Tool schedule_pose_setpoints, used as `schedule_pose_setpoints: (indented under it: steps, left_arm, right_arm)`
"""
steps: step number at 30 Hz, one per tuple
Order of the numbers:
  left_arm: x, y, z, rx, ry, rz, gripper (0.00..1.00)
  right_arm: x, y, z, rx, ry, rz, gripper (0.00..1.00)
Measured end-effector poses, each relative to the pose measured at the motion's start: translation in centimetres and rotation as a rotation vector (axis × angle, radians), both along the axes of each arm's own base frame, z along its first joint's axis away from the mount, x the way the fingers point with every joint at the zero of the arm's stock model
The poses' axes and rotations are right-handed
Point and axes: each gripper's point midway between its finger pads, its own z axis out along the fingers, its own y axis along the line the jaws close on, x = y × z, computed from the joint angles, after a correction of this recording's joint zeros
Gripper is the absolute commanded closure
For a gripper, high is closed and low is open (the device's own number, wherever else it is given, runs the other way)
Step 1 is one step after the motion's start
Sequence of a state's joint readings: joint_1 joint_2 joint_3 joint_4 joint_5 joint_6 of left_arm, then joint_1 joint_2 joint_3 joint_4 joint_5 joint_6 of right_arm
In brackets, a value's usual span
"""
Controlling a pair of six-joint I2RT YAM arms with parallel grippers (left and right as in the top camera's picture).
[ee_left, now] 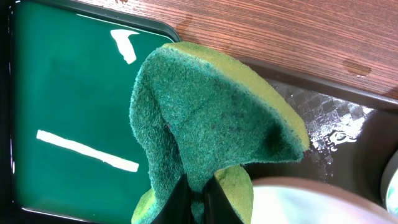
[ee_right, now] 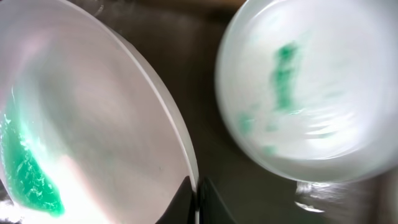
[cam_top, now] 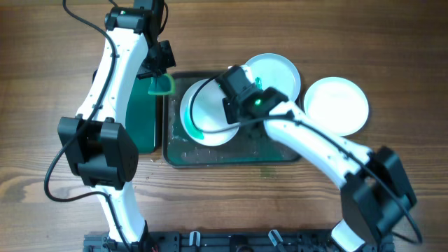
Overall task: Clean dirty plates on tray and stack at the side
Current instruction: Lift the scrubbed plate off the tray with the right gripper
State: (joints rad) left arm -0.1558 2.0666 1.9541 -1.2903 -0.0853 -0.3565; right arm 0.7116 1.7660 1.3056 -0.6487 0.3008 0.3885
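Note:
My right gripper (cam_top: 228,98) (ee_right: 196,193) is shut on the rim of a white plate (cam_top: 206,115) (ee_right: 93,124). It holds the plate tilted over the dark tray (cam_top: 231,155) (ee_right: 249,186). The plate has a teal smear at its lower edge. A second white plate (cam_top: 278,70) (ee_right: 305,93) with teal smears lies at the tray's back right corner. A third plate (cam_top: 337,105) lies on the table, right of the tray. My left gripper (cam_top: 162,78) (ee_left: 199,199) is shut on a green sponge (cam_top: 162,85) (ee_left: 211,118), just left of the held plate (ee_left: 311,202).
A narrow bright green tray (cam_top: 143,119) (ee_left: 62,93) lies against the dark tray's left side (ee_left: 336,106). The dark tray's floor is wet. The table is bare wood around the trays.

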Motion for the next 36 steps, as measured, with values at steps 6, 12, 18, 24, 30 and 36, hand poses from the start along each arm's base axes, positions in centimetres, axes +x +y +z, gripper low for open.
schedule_pose_setpoints:
  steps: [6, 12, 18, 24, 30, 36]
  left_arm:
    - [0.0, 0.0, 0.0, 0.000, 0.000, 0.000, 0.96]
    - [0.0, 0.0, 0.0, 0.000, 0.000, 0.000, 0.96]
    - [0.0, 0.0, 0.0, 0.000, 0.000, 0.000, 0.96]
    - [0.0, 0.0, 0.0, 0.000, 0.000, 0.000, 0.96]
    - [0.0, 0.0, 0.0, 0.000, 0.000, 0.000, 0.96]
    - [0.0, 0.0, 0.0, 0.000, 0.000, 0.000, 0.96]
  right_arm:
    - [-0.4, -1.3, 6.3, -0.300, -0.314, 0.002, 0.96]
    - [-1.6, -1.5, 11.0, -0.559, -0.543, -0.010, 0.96]
    - [-2.0, -2.0, 13.2, -0.657, -0.640, -0.058, 0.96]
    - [-1.8, -2.1, 14.2, -0.679, -0.681, -0.085, 0.96]
    - [-1.8, -2.0, 14.3, -0.678, -0.681, -0.082, 0.96]
    - [-1.8, -1.3, 13.0, -0.642, -0.627, -0.022, 0.96]
